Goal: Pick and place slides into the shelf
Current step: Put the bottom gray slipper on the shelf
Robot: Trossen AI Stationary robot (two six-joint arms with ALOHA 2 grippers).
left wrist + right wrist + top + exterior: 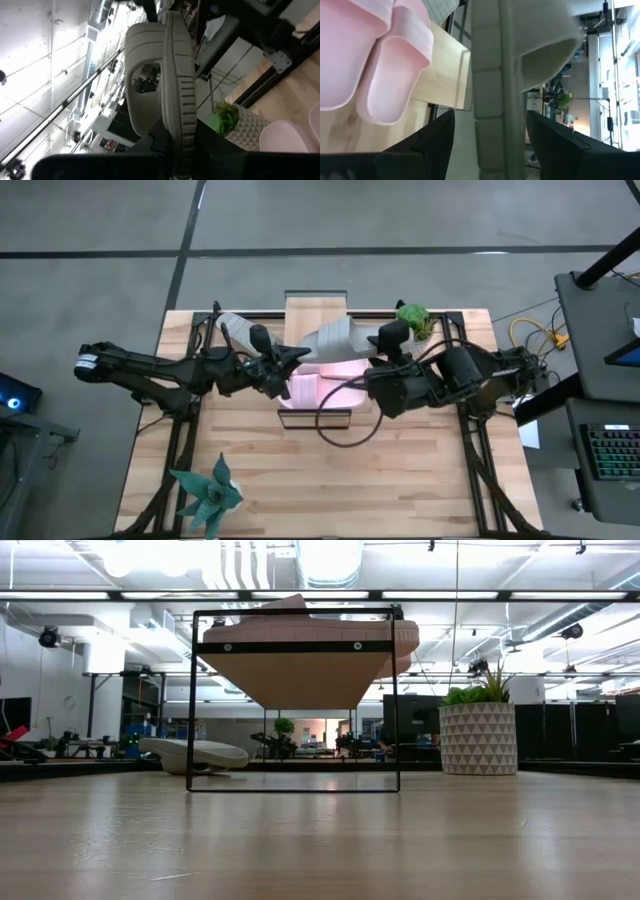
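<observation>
A teal plant sits at the near left corner of the tabletop. A loose grey slide lies flat on the tabletop, just beside the left side of the shelf. In the low view it sits beside the shelf's black frame.

The left arm reaches in from the left. Its left hand is over the shelf's left part, pinched tight on the edge of the held grey slide. The left wrist view shows this slide on edge, its ribbed sole running down between the fingers. The slide hangs over the middle of the shelf, above the plank.

Two pink slides lie side by side on the plank, partly hidden by the arms in the high view.

The right arm comes in from the right, and its right hand is at the other end of the held grey slide. Its fingers stand wide apart on either side of the sole, with a gap showing on at least one side.

A potted plant stands on the tabletop near the shelf's far right corner.
</observation>
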